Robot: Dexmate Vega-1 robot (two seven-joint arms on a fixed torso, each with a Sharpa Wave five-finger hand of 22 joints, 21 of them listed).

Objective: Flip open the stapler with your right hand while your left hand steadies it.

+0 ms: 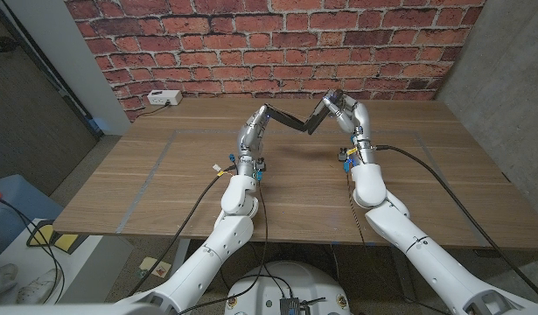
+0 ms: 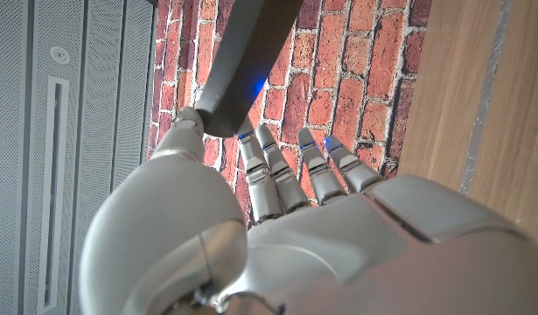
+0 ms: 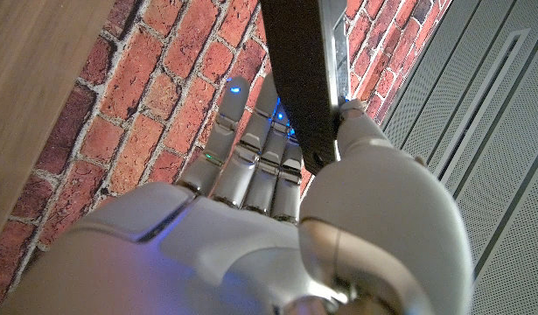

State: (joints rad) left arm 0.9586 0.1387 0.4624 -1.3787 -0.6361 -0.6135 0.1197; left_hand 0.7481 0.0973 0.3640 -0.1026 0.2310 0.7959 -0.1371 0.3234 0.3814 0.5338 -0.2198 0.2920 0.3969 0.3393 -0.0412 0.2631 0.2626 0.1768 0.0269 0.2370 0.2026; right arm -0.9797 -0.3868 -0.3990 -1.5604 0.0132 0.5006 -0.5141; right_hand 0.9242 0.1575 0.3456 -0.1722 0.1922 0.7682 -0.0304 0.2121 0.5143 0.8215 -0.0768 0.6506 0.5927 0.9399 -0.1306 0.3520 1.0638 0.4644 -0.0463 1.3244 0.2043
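Stapler (image 1: 296, 121) above table (image 1: 164, 192), between left hand (image 1: 255, 120), right hand (image 1: 343, 111).

No text, label, brand, number or sign can be read in any of the views; the stapler (image 1: 296, 120) shows only plain dark surfaces; the white box (image 1: 164, 98) at the counter's far corner is too small for any marking to be made out.

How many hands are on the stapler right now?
2. Left hand holds one end of the opened stapler, right hand the other, both raised over the table.
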